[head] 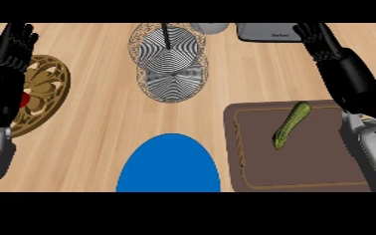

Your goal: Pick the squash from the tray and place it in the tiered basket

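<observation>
squash (291,124) untouched on brown tray (249,179); my right hand (317,39) above it, fingers relaxed, empty. i lower, grasp mid-length across squash, then carry to tiered basket (170,62). left hand (16,42) resting open.

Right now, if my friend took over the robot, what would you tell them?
Left hand: open, resting at the left edge, holding nothing.
Right hand: open, up at the far right, holding nothing.
Squash: lying on the brown tray, untouched.
Tiered basket: at the top middle of the counter.
Done: nothing yet.
Left: grasp the squash, carry it to the basket, put it in.
</observation>
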You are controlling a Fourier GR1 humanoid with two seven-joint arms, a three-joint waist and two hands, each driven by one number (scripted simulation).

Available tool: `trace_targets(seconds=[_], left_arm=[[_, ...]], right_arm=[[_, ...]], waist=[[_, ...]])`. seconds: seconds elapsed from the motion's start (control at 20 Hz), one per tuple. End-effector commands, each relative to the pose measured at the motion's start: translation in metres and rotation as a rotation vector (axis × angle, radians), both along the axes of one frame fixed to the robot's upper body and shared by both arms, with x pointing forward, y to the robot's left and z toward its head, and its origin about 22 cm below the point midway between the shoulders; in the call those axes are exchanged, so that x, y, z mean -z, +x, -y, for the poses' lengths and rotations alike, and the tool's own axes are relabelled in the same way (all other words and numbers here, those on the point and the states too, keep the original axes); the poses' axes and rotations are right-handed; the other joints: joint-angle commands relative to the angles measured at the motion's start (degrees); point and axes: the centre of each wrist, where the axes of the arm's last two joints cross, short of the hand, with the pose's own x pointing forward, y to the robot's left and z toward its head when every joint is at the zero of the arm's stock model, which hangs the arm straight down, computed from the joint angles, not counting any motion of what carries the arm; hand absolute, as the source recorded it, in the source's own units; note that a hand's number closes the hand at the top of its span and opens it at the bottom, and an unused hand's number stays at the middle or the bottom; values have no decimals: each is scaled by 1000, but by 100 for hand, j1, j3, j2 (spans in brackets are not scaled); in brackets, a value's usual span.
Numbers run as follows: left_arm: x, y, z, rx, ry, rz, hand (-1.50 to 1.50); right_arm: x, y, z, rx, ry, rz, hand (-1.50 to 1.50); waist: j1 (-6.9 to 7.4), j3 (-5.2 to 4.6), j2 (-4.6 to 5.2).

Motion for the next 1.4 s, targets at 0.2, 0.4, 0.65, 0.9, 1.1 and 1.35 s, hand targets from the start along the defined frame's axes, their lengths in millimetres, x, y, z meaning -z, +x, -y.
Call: trace_targets(seconds=[0.2, 0.4, 0.65, 0.9, 1.1, 1.35], left_arm=[[67, -16, 39, 132, -157, -218, 0], [100, -25, 58, 226, -236, -338, 0], [134, -31, 70, 304, -253, -383, 0], [155, -33, 65, 283, -260, -397, 0], [143, -29, 61, 285, -248, -381, 0], [151, -29, 66, 289, -255, -397, 0]], right_arm=[[70, 6, 54, 752, 305, -253, -150], [122, -1, 44, 1098, 411, -390, -150], [121, 31, -9, 1270, 282, -148, -150], [111, 44, -3, 1293, 33, -272, -150], [142, 33, 38, 1285, -267, -573, -150], [145, 39, 37, 1198, -578, -884, -150]], waist=[[-334, -33, 232], [-195, -29, 278], [-1, -34, 118], [-149, -65, 14], [-134, -125, -14], [-86, -138, -3]])
